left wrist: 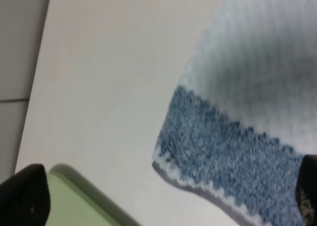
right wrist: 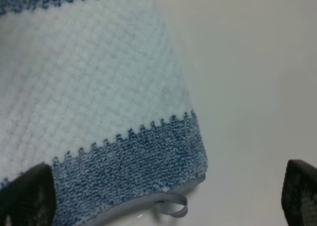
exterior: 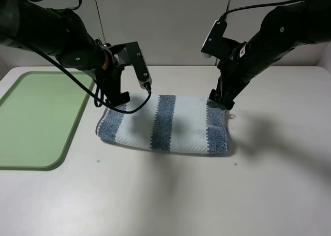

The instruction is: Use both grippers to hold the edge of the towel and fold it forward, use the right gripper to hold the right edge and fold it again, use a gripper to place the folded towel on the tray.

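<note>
Towel (exterior: 165, 124), high view: lies flat on the table (exterior: 170, 194), blue and white stripes up. It sits near the right side of the tray (exterior: 31, 117) and does not touch it.
Left gripper (exterior: 120, 99), high view: mine, poised at the towel's far left corner. It does not touch the cloth.
Right gripper (exterior: 220, 102), high view: mine, held above the far right corner, tips well over the cloth.
Left wrist view: my two black fingers (left wrist: 27, 196) stand wide apart and grip nothing. A blue stripe and the grey hem (left wrist: 198, 189) lie between them. A corner of the tray shows beside one finger.
Right wrist view: my fingers (right wrist: 27, 196) are spread fully, one either side of the towel corner, and hold nothing. A small grey loop tag (right wrist: 173, 205) juts from the hem.
</note>
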